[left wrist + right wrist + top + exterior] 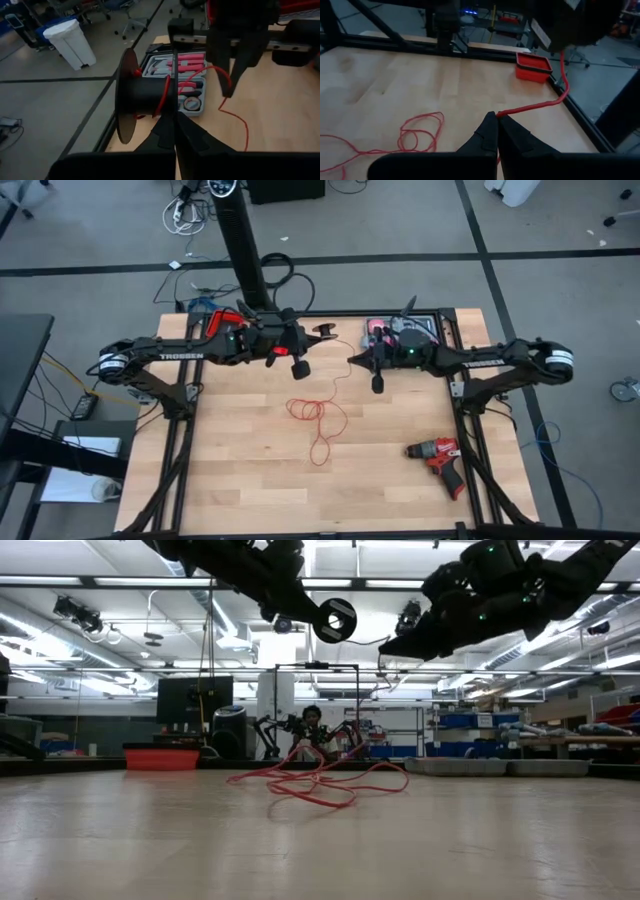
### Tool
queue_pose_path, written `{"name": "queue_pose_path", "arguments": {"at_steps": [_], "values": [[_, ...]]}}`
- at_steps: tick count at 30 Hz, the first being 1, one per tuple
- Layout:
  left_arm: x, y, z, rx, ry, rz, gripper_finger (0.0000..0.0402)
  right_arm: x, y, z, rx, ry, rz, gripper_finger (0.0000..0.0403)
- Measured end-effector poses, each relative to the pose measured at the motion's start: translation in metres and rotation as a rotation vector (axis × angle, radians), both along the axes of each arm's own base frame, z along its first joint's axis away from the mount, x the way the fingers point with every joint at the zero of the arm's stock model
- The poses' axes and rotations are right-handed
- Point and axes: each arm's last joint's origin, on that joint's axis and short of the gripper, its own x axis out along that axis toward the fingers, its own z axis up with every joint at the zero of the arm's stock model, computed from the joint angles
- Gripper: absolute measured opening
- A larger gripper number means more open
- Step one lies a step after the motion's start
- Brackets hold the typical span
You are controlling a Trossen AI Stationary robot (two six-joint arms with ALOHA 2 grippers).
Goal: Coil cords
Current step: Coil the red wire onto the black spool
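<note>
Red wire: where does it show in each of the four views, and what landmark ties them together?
High view: red wire loops mid-table, between both arms.
Low view: loose loops on the tabletop at centre.
Left wrist view: runs from the black spool down to the table.
Right wrist view: loops on the wood, one strand rising from the right pincer.
Shared landmark: the wooden table.

Grey floor (90, 240), white bin (70, 42), ceiling lights (200, 582).
</note>
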Motion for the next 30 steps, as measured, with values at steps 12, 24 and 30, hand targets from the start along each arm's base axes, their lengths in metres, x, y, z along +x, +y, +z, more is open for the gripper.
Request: {"name": "queue_pose_path", "arguments": {"at_steps": [12,24,30], "values": [[0.0,-0.004,-0.003,-0.141,-0.005,-0.092,0.0,0.002,0.003,0.009,-0.067,0.039,0.137,0.0],[0.0,-0.007,-0.008,-0.234,0.023,-0.16,0.0,0.008,0.004,0.03,-0.089,-0.083,0.221,0.0016],[0.0,-0.009,-0.009,-0.236,0.038,-0.23,0.0,0.009,0.005,0.036,-0.07,-0.143,0.264,0.0037]]}}
